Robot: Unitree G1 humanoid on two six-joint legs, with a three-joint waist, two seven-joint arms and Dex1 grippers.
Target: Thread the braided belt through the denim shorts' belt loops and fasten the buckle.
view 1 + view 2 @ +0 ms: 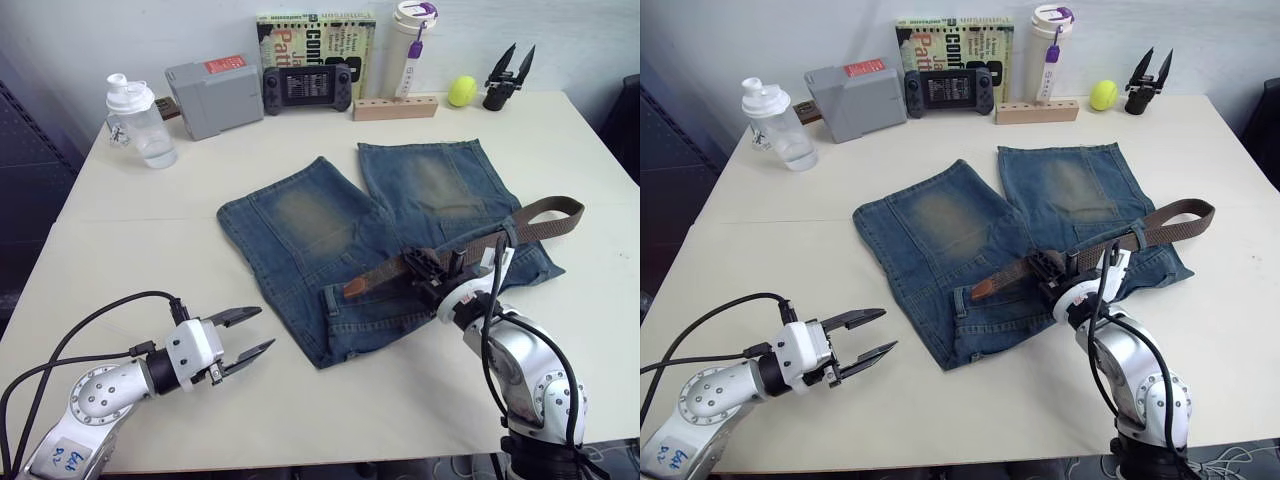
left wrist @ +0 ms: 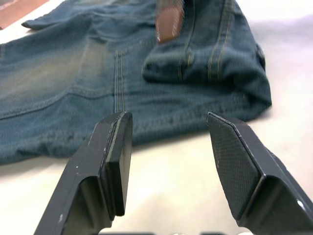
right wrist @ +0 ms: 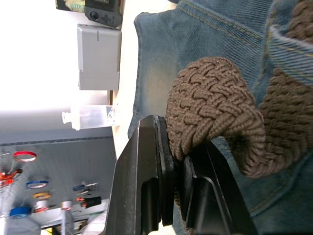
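The right end effector (image 1: 432,268) pinches the braided belt (image 1: 470,243) over the denim shorts (image 1: 380,240) waistband. The left end effector (image 1: 245,336) gapes wide beside the shorts' near corner. Threading looks partial; fastening remains undone.

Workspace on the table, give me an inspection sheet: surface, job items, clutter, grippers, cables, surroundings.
Surface: cream table, no spills seen.
Job's things: shorts lie flat, waistband toward the robot; belt runs along the waistband, one end lying on the denim, the other looping off the shorts' right edge.
Clutter: along the far edge, bottle, grey box, game console, book, wooden block, tumbler, yellow ball, spare gripper.
Grippers: left gripper open over bare table near the shorts' corner; right gripper shut on the belt.
Cables: black cables run along both arms.
Surroundings: a pale wall behind the table.
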